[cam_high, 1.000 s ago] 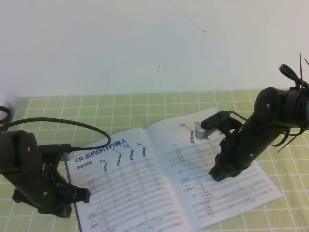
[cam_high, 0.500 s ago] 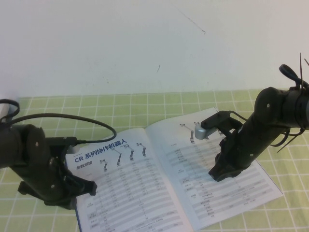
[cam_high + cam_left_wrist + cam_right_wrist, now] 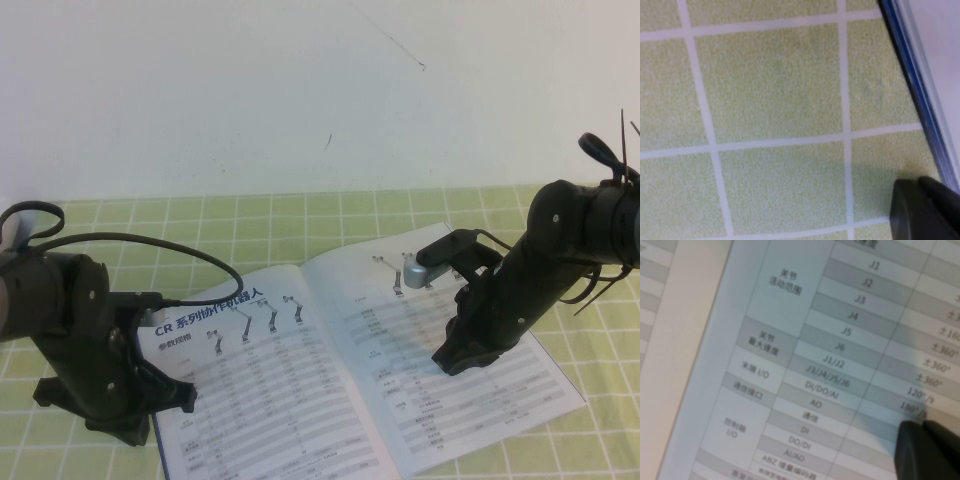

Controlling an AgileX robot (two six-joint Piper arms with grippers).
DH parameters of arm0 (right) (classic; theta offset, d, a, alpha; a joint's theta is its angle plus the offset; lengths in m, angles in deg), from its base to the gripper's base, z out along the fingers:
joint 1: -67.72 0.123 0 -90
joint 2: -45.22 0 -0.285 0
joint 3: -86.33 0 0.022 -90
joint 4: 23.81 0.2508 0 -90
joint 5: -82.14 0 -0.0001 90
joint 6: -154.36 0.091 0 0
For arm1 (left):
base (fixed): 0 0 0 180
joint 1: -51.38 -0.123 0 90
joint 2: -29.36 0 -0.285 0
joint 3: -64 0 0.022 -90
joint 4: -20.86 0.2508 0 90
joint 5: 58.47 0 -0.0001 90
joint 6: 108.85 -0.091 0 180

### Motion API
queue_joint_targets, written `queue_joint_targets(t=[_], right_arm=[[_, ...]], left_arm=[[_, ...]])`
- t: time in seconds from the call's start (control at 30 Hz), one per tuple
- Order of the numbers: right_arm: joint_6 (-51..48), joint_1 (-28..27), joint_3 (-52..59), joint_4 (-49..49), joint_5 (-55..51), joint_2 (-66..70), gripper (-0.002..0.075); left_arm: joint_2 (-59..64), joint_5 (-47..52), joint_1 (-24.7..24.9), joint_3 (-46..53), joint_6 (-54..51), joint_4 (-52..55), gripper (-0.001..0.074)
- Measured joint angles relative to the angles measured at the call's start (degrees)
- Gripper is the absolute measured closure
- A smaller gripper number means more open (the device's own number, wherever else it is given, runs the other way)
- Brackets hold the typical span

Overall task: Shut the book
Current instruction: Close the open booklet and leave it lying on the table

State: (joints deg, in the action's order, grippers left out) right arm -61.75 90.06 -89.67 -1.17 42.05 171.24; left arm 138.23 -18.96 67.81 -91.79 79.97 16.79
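The left gripper (image 3: 162, 402) sits low on the green checked cloth (image 3: 300, 215), just beside the left edge of the book (image 3: 320, 380), which lies open and flat. Farther back, the right gripper (image 3: 462, 362) rests on the right page. Whether either is released or clenched cannot be told.

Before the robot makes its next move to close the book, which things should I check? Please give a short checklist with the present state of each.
1. The book lies open and flat on the tablecloth: ok.
2. The left gripper is low beside the book's left edge: ok.
3. The left gripper's tip is under that edge: cannot tell.
4. The right page is free to receive the left one: not ok, since the right gripper stands on it.
5. The left arm's cable is clear of the page's likely swing: cannot tell.
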Motion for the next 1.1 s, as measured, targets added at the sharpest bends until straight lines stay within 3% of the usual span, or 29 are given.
queue_joint_targets(t=[0.57,0.93,1.1], right_arm=[[0.00,0.00,0.00,0.12,0.00,0.00,0.0729],[-0.78,0.00,0.04,0.34,0.00,0.00,0.0729],[-1.32,-0.11,0.14,1.54,0.00,0.00,0.0729]], left_arm=[[3.57,2.47,0.57,-3.91,-1.09,-2.42,0.0738],[4.76,2.00,0.09,-4.72,-8.83,-11.08,0.0738],[5.05,1.07,-0.14,-4.46,-18.82,-21.69,0.0737]])
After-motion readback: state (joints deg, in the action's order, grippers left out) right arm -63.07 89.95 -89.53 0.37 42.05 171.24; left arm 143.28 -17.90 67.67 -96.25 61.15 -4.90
